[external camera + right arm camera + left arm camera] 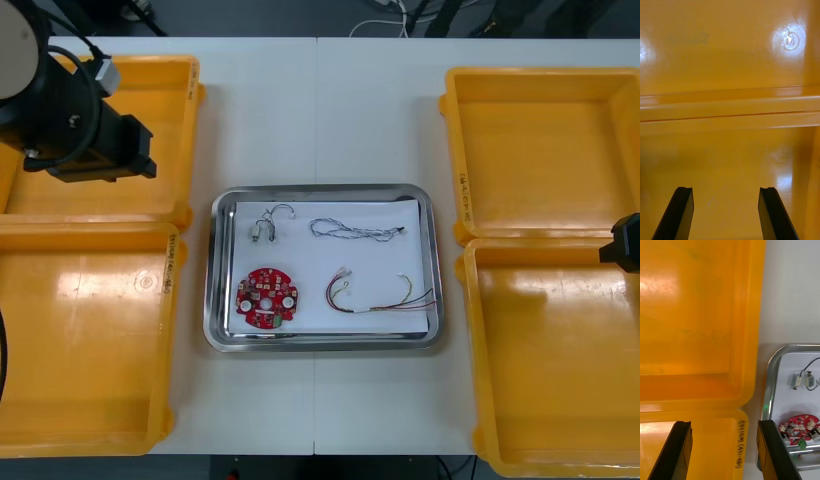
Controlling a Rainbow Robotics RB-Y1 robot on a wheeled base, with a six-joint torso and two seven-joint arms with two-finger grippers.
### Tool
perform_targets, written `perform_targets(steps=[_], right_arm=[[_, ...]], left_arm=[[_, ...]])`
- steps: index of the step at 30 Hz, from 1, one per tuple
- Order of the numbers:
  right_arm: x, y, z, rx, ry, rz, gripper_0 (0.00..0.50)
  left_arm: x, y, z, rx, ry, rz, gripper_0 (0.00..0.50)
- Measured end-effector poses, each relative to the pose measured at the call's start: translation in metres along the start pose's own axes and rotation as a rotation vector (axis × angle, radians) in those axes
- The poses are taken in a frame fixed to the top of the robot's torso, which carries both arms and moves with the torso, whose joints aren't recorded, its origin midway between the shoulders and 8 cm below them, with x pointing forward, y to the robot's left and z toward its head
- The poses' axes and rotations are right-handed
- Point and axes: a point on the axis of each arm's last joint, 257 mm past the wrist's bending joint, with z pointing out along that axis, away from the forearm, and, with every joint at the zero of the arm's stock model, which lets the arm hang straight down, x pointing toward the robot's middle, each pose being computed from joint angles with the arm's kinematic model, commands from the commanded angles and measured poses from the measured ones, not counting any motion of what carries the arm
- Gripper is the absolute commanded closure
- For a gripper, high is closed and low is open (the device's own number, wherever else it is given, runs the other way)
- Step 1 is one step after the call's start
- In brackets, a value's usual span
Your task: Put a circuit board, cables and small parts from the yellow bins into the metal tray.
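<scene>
Hovering left gripper [724,423]: up over the left-side bins. Its black fingers [679,450] stand wide apart with nothing between them, only orange plastic beneath.
Left arm [75,125]: over the far left bin [170,110], towards the rim it shares with the near left bin [80,340].
Right gripper [726,189]: fingers spread here too, gripping nothing; the touching rims of two bins run across beyond the tips.
Right arm [625,243]: at the table's right edge, right at the seam between the far right bin [540,150] and the near right bin [560,370].
Metal tray [225,335]: centre of the light table [320,110], between the two pairs of bins, white inside.
Circuit board [267,297]: round and red, lying flat in the tray's near-left part.
Small metal parts [262,232]: far-left part of the tray, just beyond the board, with a thin black cable [283,208] curling off them.
Blue and white cable [355,231]: twisted, stretched across the far-right part.
Red and yellow cable [380,295]: near-right part — looped at the end towards the board, loose wires fanning towards the tray's right wall.
Left wrist camera: catches the tray's corner, the parts and the board just past one finger.
</scene>
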Motion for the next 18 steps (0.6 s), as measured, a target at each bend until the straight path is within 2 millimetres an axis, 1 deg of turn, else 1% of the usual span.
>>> perform_targets(steps=[5,10,14,18], right_arm=[[0.001,0.001,0.0,-0.003,0.005,-0.001,0.0],[0.009,-0.001,0.0,0.002,0.034,-0.001,0.0],[0.015,-0.002,0.0,0.008,0.058,-0.001,0.0],[0.019,-0.003,-0.001,0.012,0.075,-0.001,0.0]], left_arm=[[0.009,0.028,-0.003,-0.015,0.004,-0.047,0.0],[0.022,0.05,-0.005,-0.027,0.01,-0.074,0.0],[0.031,0.061,-0.007,-0.037,0.007,-0.082,0.0],[0.037,0.067,-0.011,-0.039,-0.005,-0.084,0.0]])
